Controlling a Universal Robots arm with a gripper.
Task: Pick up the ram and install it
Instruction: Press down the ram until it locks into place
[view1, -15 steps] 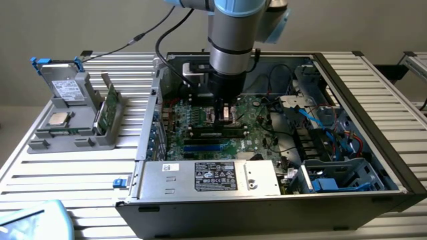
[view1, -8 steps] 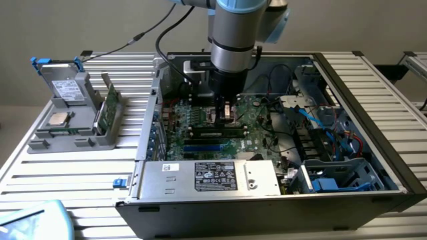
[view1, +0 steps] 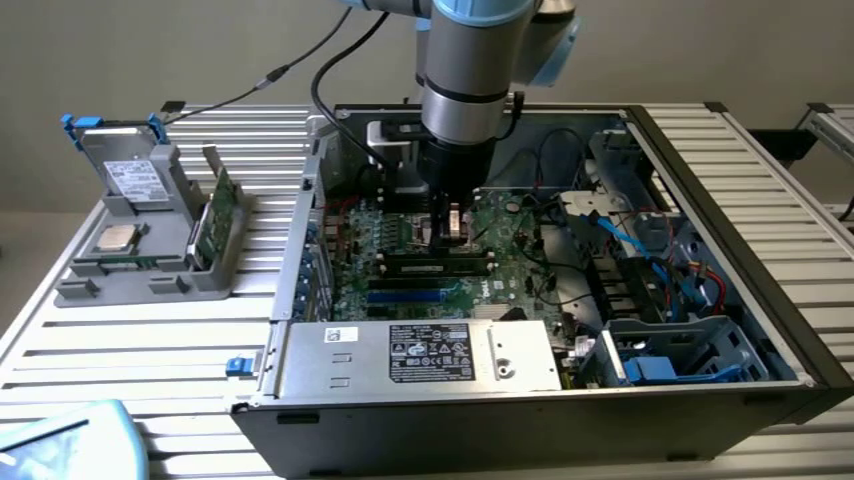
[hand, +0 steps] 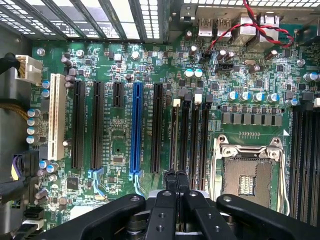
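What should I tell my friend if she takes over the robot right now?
Hand: shut, with nothing visibly held, fingertips low over the memory slots on the motherboard.
Ram: lying along a slot inside the computer case, right by the hand.
Done: the ram is off its stand and in a slot.
Left: I cannot tell whether it is pressed fully home, so check that.

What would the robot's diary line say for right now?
gripper: shut, above memory slots | ram: seated in motherboard slot | arm: inside open computer case
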